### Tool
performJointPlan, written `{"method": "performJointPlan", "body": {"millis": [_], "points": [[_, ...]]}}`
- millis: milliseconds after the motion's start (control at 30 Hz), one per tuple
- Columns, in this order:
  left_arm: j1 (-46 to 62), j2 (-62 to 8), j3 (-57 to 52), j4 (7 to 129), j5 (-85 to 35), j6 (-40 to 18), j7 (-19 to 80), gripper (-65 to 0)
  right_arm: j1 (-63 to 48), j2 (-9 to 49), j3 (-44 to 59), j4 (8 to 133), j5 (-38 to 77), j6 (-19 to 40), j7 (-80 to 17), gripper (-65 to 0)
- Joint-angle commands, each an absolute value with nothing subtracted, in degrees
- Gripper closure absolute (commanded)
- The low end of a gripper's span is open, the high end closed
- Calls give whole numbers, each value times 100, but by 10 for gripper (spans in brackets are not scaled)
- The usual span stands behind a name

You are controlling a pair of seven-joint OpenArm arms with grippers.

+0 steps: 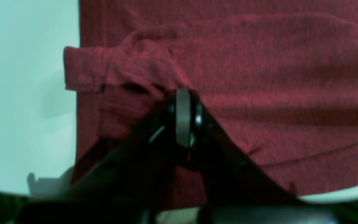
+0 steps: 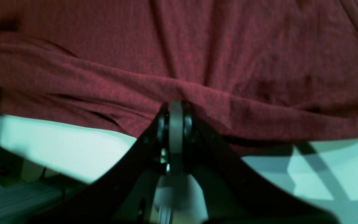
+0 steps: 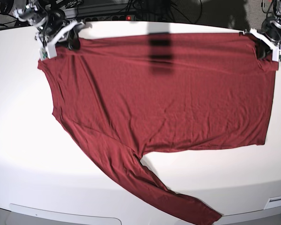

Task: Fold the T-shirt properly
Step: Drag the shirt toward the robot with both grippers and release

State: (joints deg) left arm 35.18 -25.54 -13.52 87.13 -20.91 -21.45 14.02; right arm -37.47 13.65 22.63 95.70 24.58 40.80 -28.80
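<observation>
Base view: the maroon T-shirt (image 3: 168, 93) is spread flat on the white tabletop (image 3: 18, 140), with one long sleeve (image 3: 150, 180) trailing towards the near edge. The right end effector (image 3: 68, 40) is seen at the shirt's far corner on this view's left, and the left end effector (image 3: 263, 47) at the far corner on its right. In both wrist views the jaws are pressed together on the fabric edge, which is bunched into a small fold at each tip.
</observation>
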Motion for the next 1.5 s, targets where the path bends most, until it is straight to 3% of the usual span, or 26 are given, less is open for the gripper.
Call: {"method": "performJointPlan", "body": {"millis": [0, 500, 1000, 1067, 1100, 1200, 1233, 1467], "points": [[3669, -2580, -1347, 8809, -1992, -2171, 1717, 0, -3905, 1426, 2349, 9671, 2320, 4000, -3103, 0], [3656, -2591, -2132, 9998, -1997, -2169, 1667, 0, -3839, 1426, 2373, 10304, 2316, 4000, -3050, 0], [2047, -2591, -2331, 10018, -1922, -2169, 2102, -3, -2622, 1424, 2373, 10718, 2316, 4000, -3538, 0], [1747, -2591, -2329, 9832, -1994, -2171, 2117, -128, -2397, 1424, 2370, 10718, 2316, 4000, -3649, 0], [1570, -2591, -2329, 9686, -1999, -2174, 2117, -159, -2287, 1424, 2370, 10718, 2316, 4000, -3712, -31], [978, -2591, -2320, 8982, -1997, -2213, 2126, -165, -2032, 1426, 2362, 10718, 2346, 4000, -3911, -265], [746, -2593, -2320, 8661, -1997, -2305, 2128, -165, -1984, 1428, 2362, 10718, 2438, 4000, -3929, -315], [-1055, -2751, -2320, 6182, -1994, -3420, 2143, -165, -1767, 1431, 2362, 10718, 3072, 4000, -4442, -338]]}}
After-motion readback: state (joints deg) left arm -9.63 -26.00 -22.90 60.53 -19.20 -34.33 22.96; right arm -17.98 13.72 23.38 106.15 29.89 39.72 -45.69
